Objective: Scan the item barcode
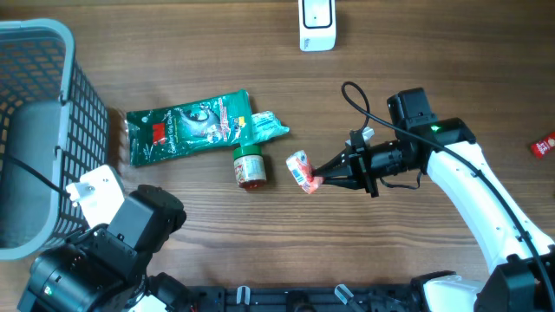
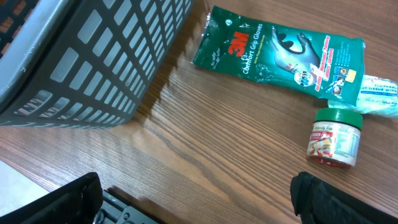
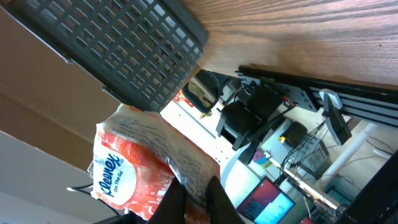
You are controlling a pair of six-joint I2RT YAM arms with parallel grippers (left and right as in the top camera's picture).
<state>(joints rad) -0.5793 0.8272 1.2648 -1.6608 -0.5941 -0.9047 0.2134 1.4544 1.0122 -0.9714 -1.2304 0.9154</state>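
Observation:
A small orange and white Kleenex tissue pack [image 1: 301, 170] is the item in hand. My right gripper [image 1: 319, 179] is shut on its edge and holds it off the table at mid-right, tilted on its side. In the right wrist view the pack [image 3: 134, 168] fills the lower left, with the right gripper [image 3: 194, 186] pinching its printed wrapper; no barcode can be made out there. A white scanner [image 1: 316, 24] stands at the table's far edge, apart from the pack. My left gripper [image 2: 196, 199] is open and empty, high over bare wood near the front left.
A green 3M gloves pack [image 1: 186, 126], a teal packet [image 1: 269, 128] and a green-lidded jar [image 1: 250, 166] lie left of the tissue pack. A grey basket [image 1: 35, 130] fills the left side. A red object [image 1: 544, 145] sits at the right edge.

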